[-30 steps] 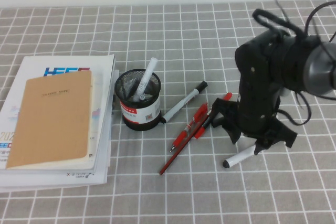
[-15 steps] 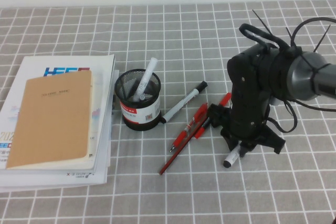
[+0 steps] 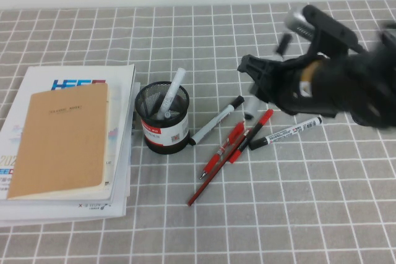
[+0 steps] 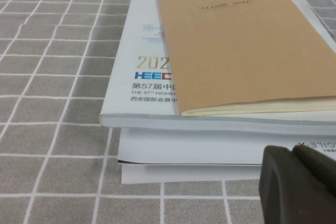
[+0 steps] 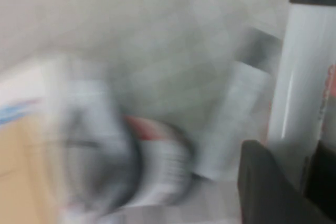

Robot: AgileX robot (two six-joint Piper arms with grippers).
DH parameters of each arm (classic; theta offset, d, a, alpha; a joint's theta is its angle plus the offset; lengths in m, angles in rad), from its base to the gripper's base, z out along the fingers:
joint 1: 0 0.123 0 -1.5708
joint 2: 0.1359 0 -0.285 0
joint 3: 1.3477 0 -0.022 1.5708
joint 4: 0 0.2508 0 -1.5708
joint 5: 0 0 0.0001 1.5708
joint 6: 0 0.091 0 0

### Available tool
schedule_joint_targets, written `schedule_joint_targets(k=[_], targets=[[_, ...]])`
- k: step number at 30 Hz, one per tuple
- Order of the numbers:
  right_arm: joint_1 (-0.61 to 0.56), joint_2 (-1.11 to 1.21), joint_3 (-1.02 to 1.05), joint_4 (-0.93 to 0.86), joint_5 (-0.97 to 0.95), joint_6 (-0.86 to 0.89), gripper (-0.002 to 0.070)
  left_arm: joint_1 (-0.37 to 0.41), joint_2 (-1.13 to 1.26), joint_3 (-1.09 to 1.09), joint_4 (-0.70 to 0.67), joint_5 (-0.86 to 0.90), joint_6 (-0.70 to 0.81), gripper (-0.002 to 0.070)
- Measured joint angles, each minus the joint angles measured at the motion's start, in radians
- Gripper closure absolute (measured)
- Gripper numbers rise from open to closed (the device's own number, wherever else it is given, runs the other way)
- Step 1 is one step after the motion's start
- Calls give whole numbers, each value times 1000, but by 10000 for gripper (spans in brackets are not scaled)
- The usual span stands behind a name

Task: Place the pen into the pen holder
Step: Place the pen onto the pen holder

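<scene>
My right gripper [image 3: 257, 86] is shut on the pen and holds it in the air, right of the pen holder [image 3: 163, 117]. In the right wrist view the pen's plain white barrel [image 5: 307, 77] runs between my fingers [image 5: 262, 187] and ends in black. In the high view the blurred ends of the pen [image 3: 249, 114] show above and below the gripper. The pen holder is a black mesh cup with a red-and-white label, and a white capless pen [image 3: 172, 94] stands in it. My left gripper [image 4: 300, 182] is shut and empty beside the stack of books, out of the high view.
A white marker with a black cap [image 3: 216, 120] lies just right of the holder. Red pens [image 3: 226, 149] and a printed white marker [image 3: 288, 133] lie further right. A stack of books with a brown notebook [image 3: 65, 134] sits left of the holder.
My right gripper closed on the pen, lifted it off the table and swung back and left toward the holder. The printed marker it hid now shows.
</scene>
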Motion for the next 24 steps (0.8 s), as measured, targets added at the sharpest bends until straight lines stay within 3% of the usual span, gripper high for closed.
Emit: schedule_joint_targets(k=[2, 6, 10, 16, 24], targets=[[0, -70, 122, 0, -278, -96, 564, 0, 0, 0, 0, 0, 0, 680], [18, -120, 338, 37, -785, -476, 564, 0, 0, 0, 0, 0, 0, 680], [63, -100, 386, 97, -1051, -730, 564, 0, 0, 0, 0, 0, 0, 680], [103, 42, 269, 128, -1134, -934, 564, 0, 0, 0, 0, 0, 0, 680], [118, 309, 37, 119, -1145, -975, 564, 0, 0, 0, 0, 0, 0, 680]])
